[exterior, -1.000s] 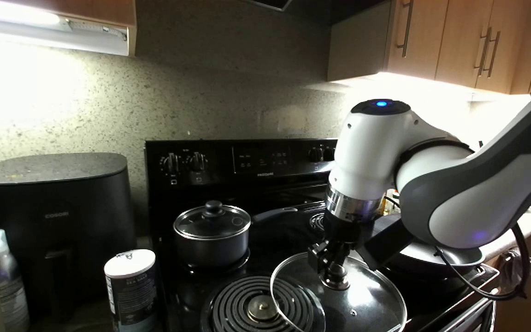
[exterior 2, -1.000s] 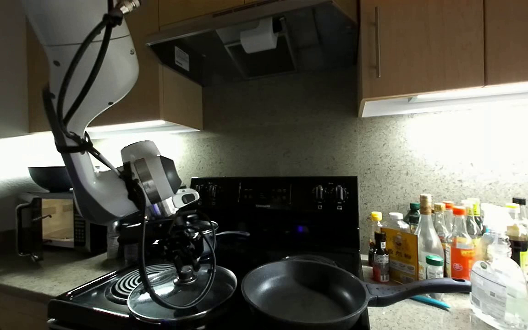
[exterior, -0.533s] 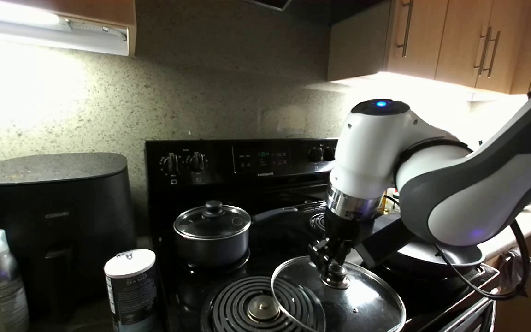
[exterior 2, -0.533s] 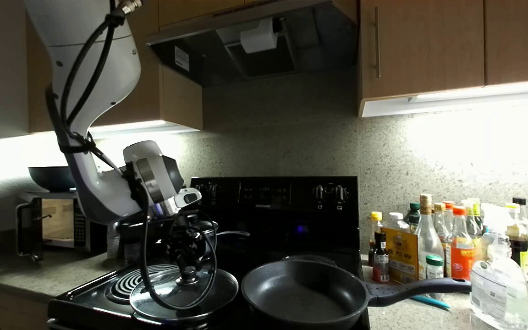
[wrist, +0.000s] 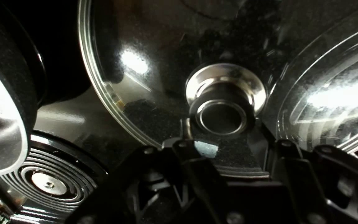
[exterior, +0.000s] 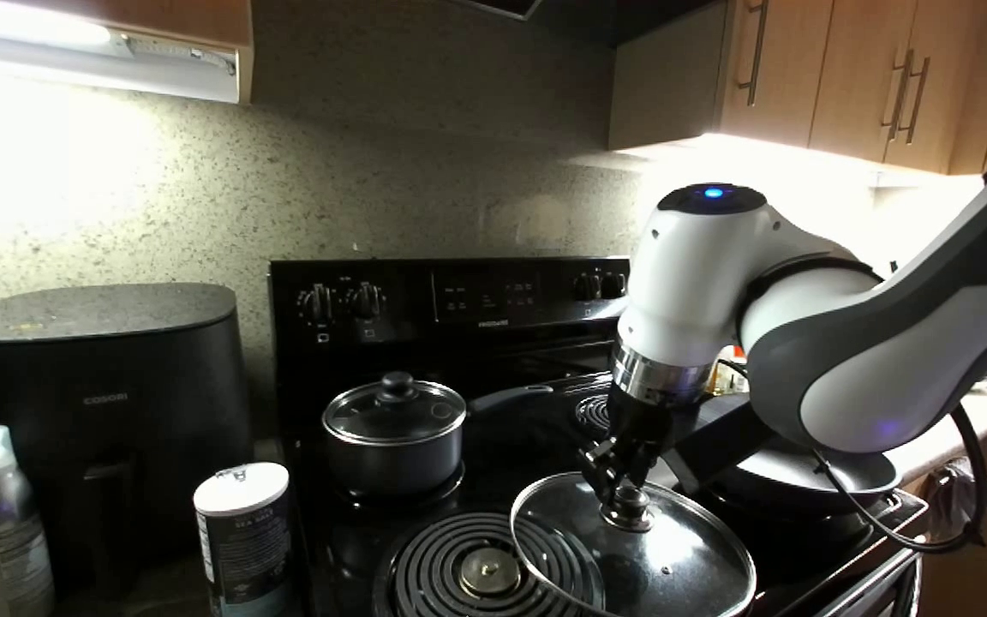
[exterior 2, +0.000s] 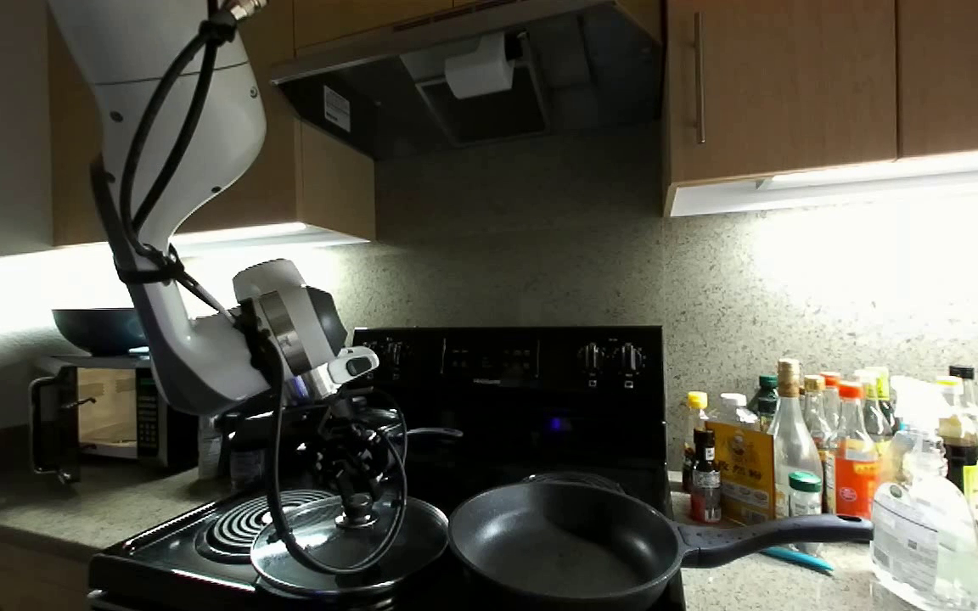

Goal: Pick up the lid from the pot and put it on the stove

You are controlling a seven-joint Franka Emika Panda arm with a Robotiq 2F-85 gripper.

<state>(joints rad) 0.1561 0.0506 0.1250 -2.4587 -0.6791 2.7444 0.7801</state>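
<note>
The clear glass lid (exterior: 673, 557) with its metal rim hangs at or just above the front of the black stove (exterior: 506, 463), partly over a coil burner. It also shows in an exterior view (exterior 2: 323, 539) and the wrist view (wrist: 154, 96). My gripper (exterior: 620, 495) is shut on its knob (wrist: 222, 116); the two fingertips (wrist: 221, 126) sit on either side of the knob. I cannot tell whether the rim touches the stove. The pot, a wide dark pan (exterior 2: 557, 543), stands uncovered beside the lid; its edge shows in the wrist view (wrist: 23, 124).
A black saucepan (exterior: 395, 458) with its own glass lid stands on the back burner. A salt canister (exterior: 245, 540) and an air fryer (exterior: 99, 411) stand beside the stove. Bottles (exterior 2: 854, 450) and a spray bottle (exterior 2: 918, 526) are past the pan's handle (exterior 2: 769, 535).
My gripper and the lid have shifted together slightly, toward the uncovered pan. The grip on the knob looks the same. The pan and saucepan have not moved.
</note>
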